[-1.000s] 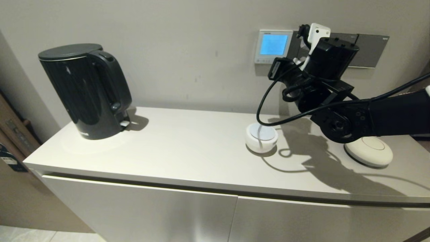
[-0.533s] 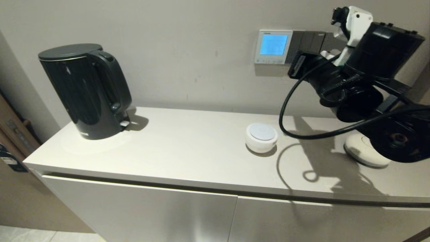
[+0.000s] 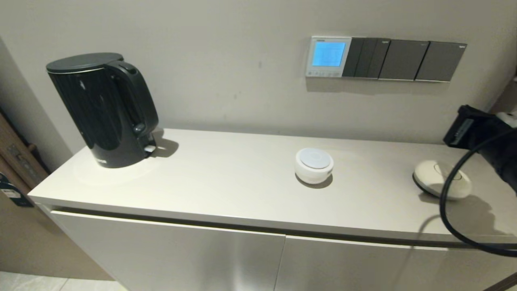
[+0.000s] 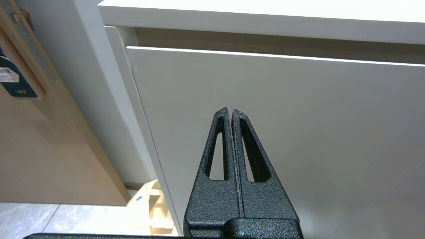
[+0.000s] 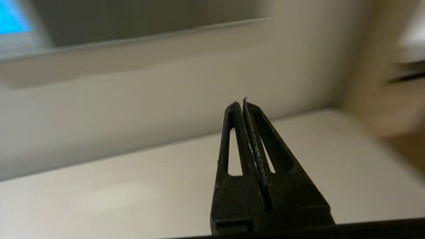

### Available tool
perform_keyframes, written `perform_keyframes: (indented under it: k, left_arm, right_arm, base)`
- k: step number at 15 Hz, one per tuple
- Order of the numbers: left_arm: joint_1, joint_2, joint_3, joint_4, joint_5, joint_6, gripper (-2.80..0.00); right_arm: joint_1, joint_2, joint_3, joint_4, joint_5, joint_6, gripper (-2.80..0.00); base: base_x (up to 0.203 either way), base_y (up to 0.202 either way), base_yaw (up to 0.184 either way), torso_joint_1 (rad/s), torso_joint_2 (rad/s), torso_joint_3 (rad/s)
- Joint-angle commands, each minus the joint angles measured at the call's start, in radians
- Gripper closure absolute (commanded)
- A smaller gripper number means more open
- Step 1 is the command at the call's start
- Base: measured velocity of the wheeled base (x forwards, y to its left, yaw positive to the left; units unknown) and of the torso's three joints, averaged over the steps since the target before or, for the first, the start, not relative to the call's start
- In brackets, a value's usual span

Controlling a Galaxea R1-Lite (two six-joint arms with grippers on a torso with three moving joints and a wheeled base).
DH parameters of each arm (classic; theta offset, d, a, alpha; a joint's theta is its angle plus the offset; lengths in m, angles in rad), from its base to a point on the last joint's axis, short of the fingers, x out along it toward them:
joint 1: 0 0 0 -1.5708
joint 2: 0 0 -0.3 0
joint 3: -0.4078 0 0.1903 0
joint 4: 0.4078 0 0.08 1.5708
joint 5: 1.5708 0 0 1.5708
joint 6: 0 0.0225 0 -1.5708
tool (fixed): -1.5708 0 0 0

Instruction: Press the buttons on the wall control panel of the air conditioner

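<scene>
The wall control panel [image 3: 328,56] is a small white-framed thermostat with a blue-lit screen, on the wall above the cabinet. Its buttons [image 3: 323,73] are a row of tiny pale dots along the frame's bottom edge. My right arm [image 3: 484,137] shows only at the far right edge, low and well away from the panel. In the right wrist view my right gripper [image 5: 243,103] is shut and empty above the cabinet top, with the panel's blue screen [image 5: 10,20] far off at the corner. My left gripper [image 4: 230,111] is shut and empty, parked low before the cabinet front.
Dark grey switch plates [image 3: 404,60] adjoin the panel on its right. On the white cabinet top [image 3: 222,182] stand a black kettle [image 3: 103,109], a small white round device [image 3: 314,165] and a cream oval device [image 3: 442,180]. My arm's black cable [image 3: 448,210] loops over the right end.
My right arm has drawn away from the panel, moving right and down to the edge of the head view. The panel and switch plates are now uncovered. The screen stays lit.
</scene>
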Motion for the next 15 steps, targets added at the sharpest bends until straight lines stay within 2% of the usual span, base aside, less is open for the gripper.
perform_keyframes:
  k: [1,3,6,12,14,15]
  left_arm:
    - [0.000,0.000,0.000,0.000,0.000,0.000,0.00]
    - [0.000,0.000,0.000,0.000,0.000,0.000,0.00]
    - [0.001,0.000,0.000,0.000,0.000,0.000,0.00]
    - [0.001,0.000,0.000,0.000,0.000,0.000,0.00]
    - [0.000,0.000,0.000,0.000,0.000,0.000,0.00]
    - [0.001,0.000,0.000,0.000,0.000,0.000,0.00]
  right_arm:
    - [-0.115,-0.208,0.118,0.025,0.000,-0.030,0.00]
    - [-0.163,-0.340,0.177,0.120,0.004,-0.042,0.00]
    - [-0.180,-0.569,0.223,0.336,0.005,-0.044,0.00]
    - [-0.221,-1.038,0.285,0.923,0.005,-0.034,0.00]
    - [-0.246,-1.098,0.389,0.972,0.054,-0.017,0.00]
    - [-0.249,-1.122,0.431,0.979,0.107,0.024,0.00]
  base:
    - [0.000,0.000,0.000,0.000,0.00,0.000]
    - [0.000,0.000,0.000,0.000,0.00,0.000]
    - [0.000,0.000,0.000,0.000,0.00,0.000]
    - [0.000,0.000,0.000,0.000,0.00,0.000]
    - [0.000,0.000,0.000,0.000,0.00,0.000]
    - [0.000,0.000,0.000,0.000,0.00,0.000]
